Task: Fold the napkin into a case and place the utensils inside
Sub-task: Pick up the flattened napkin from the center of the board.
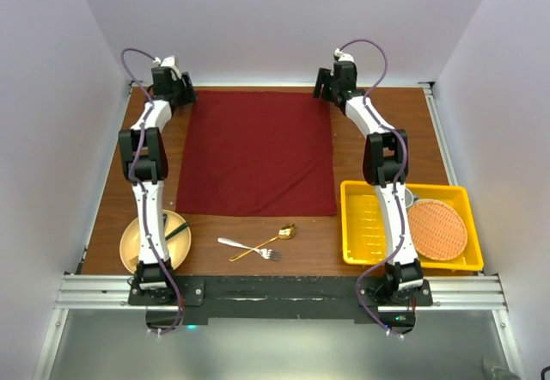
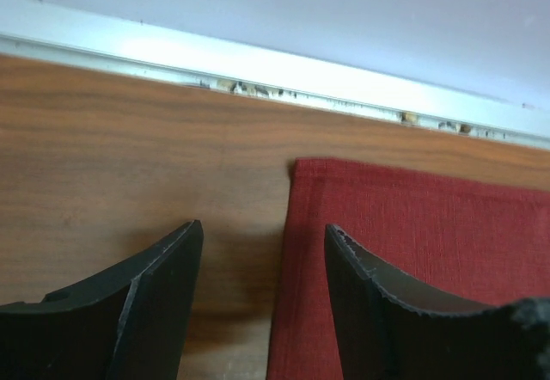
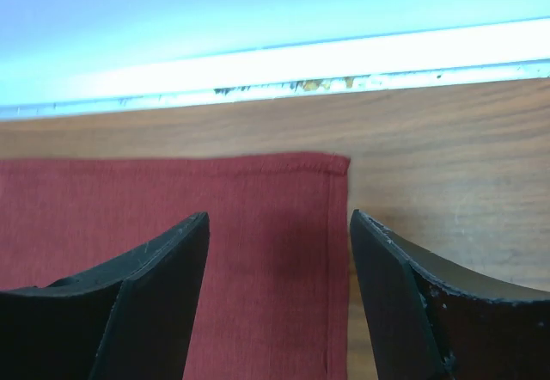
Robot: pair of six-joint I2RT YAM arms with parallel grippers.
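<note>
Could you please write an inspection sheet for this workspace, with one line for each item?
Surface: wooden table, flat.
Job's things: napkin spread flat, unfolded; fork and spoon crossed on bare wood near the front.
Clutter: yellow tray with round orange mat; plate with green-handled cutlery.
Grippers: left gripper open at the napkin's far left corner; right gripper open at its far right corner.
Cables: purple cable looped along each arm.
Surroundings: white walls; metal rail at the front.
</note>
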